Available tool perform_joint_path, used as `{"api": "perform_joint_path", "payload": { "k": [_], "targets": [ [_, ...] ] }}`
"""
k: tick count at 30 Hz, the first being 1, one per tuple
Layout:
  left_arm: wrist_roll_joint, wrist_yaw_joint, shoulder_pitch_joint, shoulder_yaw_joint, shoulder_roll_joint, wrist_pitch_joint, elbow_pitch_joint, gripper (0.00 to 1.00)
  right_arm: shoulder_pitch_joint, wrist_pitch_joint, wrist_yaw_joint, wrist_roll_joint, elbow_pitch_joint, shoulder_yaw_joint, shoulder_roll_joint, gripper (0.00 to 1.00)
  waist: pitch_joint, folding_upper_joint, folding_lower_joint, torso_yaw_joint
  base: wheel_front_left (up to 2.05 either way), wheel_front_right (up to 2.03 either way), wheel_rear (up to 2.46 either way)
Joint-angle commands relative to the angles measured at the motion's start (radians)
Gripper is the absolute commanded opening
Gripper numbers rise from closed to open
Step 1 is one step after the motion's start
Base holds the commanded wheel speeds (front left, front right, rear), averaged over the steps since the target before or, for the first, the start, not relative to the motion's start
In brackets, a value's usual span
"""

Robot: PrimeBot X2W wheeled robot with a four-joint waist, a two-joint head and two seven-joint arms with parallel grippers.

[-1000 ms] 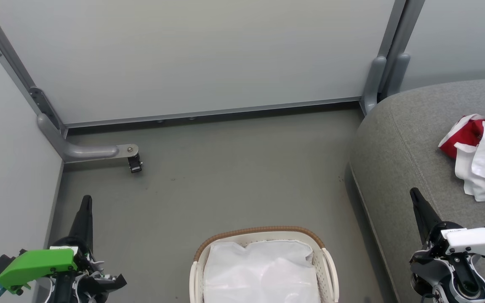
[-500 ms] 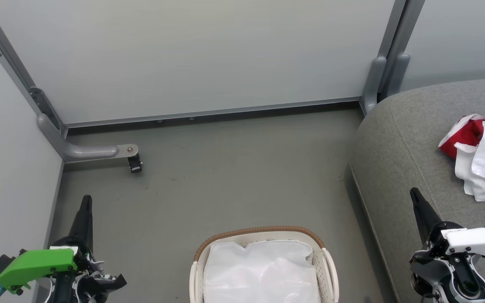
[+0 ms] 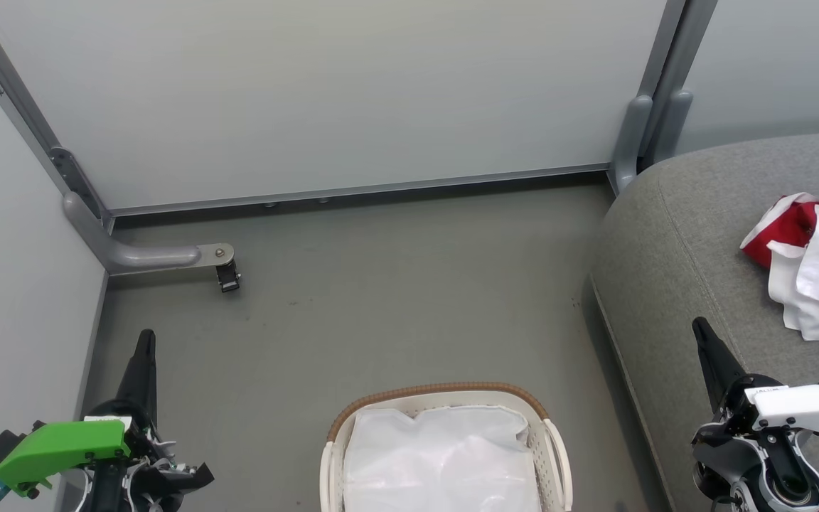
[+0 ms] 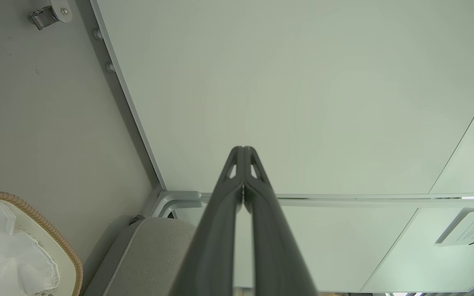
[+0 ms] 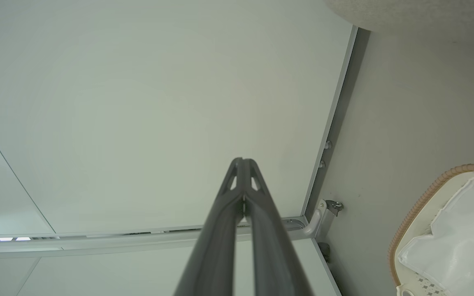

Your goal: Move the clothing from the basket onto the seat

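The clothing (image 3: 815, 256), a heap of red and white garments, lies on the grey seat (image 3: 680, 242) at the right edge of the head view. On the floor at bottom centre stands the white basket (image 3: 445, 398) with its brown woven rim, holding only its white liner (image 3: 441, 459). My left gripper (image 3: 145, 338) is at the lower left, shut and holding nothing, its fingertips (image 4: 243, 150) pressed together in the left wrist view. At the lower right, over the seat's front edge, my right gripper (image 3: 699, 326) is shut and holds nothing, tips (image 5: 243, 161) touching.
Pale partition walls (image 3: 324, 92) close the area behind and to the left. A grey metal bracket with a small black caster (image 3: 228, 274) sticks out over the floor at the left. Bare grey floor (image 3: 395, 306) lies between the basket and the wall.
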Motion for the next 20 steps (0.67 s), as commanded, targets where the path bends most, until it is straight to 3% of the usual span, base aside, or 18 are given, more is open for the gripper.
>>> {"api": "perform_joint_path", "payload": {
  "k": [1, 20],
  "targets": [
    [-0.003, -0.006, -0.012, 0.002, 0.007, 0.004, -0.004, 0.00, 0.009, 0.003, 0.000, 0.003, -0.003, -0.002, -0.002, 0.00, 0.000, 0.0080, 0.0000, 0.000, 0.00, 0.00, 0.00],
    [-0.003, -0.006, -0.012, 0.002, 0.007, 0.004, -0.004, 0.00, 0.009, 0.003, 0.000, 0.003, -0.003, -0.002, -0.002, 0.00, 0.000, 0.0080, 0.0000, 0.000, 0.00, 0.00, 0.00]
  ]
}}
